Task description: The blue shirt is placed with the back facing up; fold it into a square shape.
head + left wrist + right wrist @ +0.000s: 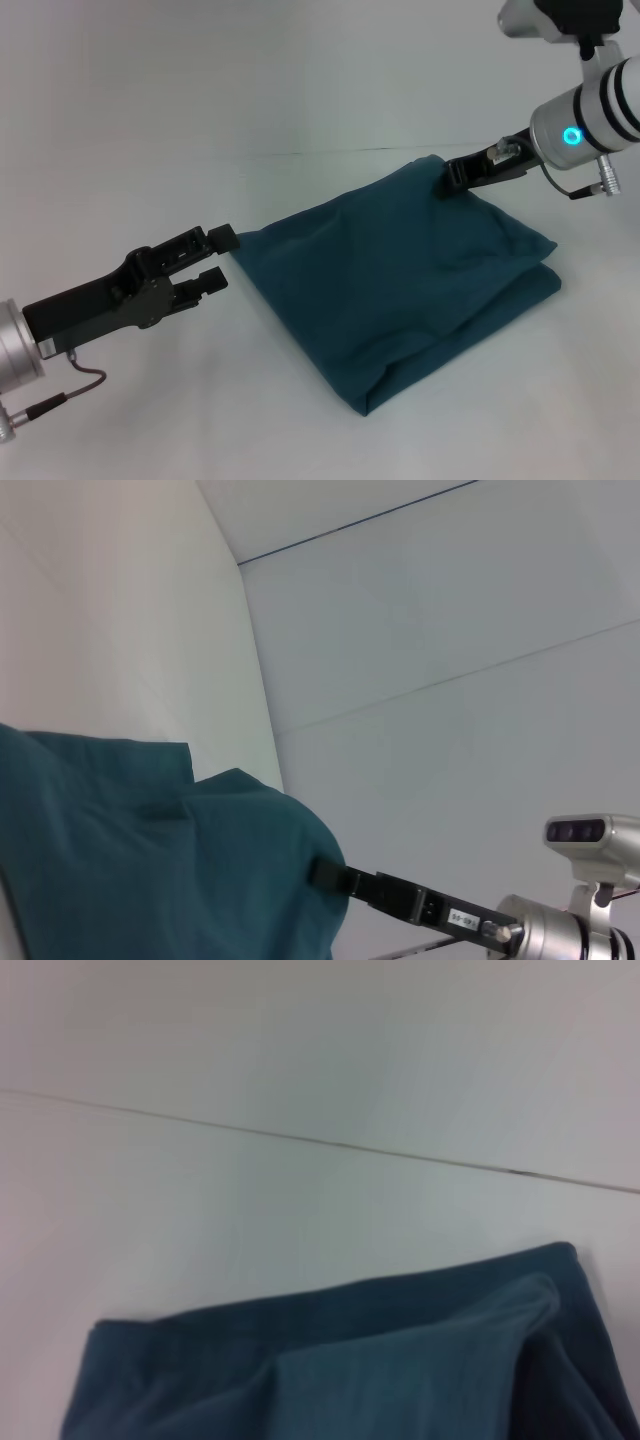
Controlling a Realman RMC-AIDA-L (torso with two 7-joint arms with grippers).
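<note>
The blue shirt [400, 280] lies folded, soft and limp. The right gripper [455, 178] pinches its far corner; the left gripper [220, 258] hangs spread beside the left corner, the likely next hold.

A small white label [463, 917] with dark print sits on the right gripper [335, 874] at the lower right of the left wrist view, its characters too small to read.

A plain white tabletop [300, 80] meets what seems a white wall [480, 600].
</note>
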